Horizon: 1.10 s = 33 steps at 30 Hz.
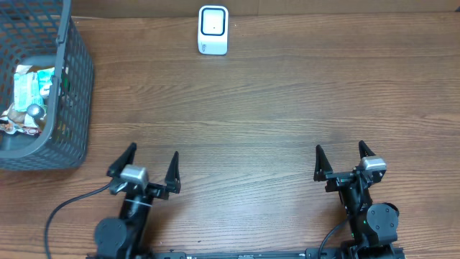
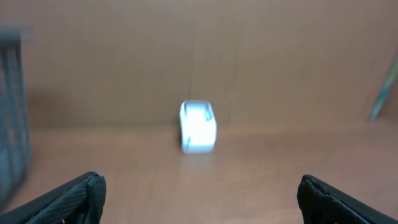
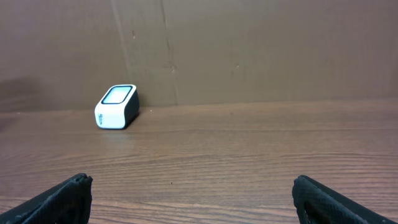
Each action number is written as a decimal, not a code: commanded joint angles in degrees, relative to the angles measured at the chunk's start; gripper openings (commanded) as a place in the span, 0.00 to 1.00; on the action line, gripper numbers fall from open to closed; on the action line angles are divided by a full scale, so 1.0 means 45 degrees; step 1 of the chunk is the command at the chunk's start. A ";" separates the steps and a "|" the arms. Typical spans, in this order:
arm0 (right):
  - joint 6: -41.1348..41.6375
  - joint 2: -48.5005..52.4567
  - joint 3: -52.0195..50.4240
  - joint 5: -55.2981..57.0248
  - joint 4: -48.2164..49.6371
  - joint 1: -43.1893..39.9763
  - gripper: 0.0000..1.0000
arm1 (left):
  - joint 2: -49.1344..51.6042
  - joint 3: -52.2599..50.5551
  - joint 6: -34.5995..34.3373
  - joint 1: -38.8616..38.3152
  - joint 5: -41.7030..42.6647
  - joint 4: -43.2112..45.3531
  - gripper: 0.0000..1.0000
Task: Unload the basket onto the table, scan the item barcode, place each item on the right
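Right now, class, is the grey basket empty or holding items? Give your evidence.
Holding items: the overhead view shows several packets lying inside the basket, on its floor.

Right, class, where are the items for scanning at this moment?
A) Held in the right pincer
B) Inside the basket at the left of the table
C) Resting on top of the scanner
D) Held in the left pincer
B: the packets lie inside the basket, while the left pincer and right pincer stand open and empty, and the scanner has nothing on it.
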 commanded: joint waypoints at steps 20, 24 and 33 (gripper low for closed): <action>-0.0049 -0.0126 -0.0136 -0.0019 0.0039 -0.0083 1.00 | 0.5853 1.4124 0.1039 -0.0087 0.0627 -0.3857 1.00; -0.0049 -0.0126 -0.0136 -0.0019 0.0039 -0.0083 1.00 | 0.8801 1.7806 0.1671 -0.0087 0.0627 -0.7436 1.00; -0.0053 -0.0126 -0.0136 -0.0019 0.0039 -0.0083 1.00 | 1.4994 2.4198 0.2497 -0.0087 -0.0102 -1.4173 1.00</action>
